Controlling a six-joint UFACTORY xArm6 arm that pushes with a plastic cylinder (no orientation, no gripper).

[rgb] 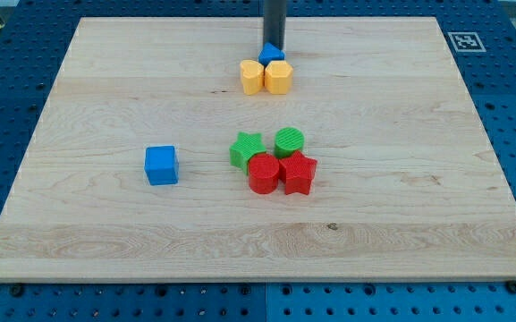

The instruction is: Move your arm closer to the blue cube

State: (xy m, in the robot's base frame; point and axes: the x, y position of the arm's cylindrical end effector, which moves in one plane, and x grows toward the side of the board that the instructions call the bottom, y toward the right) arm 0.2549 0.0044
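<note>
The blue cube (pixel 161 165) sits alone on the wooden board, left of centre. My tip (pixel 273 46) is near the view's top, at the centre, touching or just above a small blue block (pixel 271 55) that stands in front of it. Two yellow blocks (pixel 252 77) (pixel 278 77) sit side by side right below that blue block. The tip is far from the blue cube, up and to the right of it.
A cluster lies right of the blue cube: a green star (pixel 246 149), a green cylinder (pixel 289 141), a red cylinder (pixel 263 173) and a red star (pixel 299 173), all touching. The wooden board (pixel 418 224) lies on a blue perforated table. A marker tag (pixel 463 40) sits at the board's top right corner.
</note>
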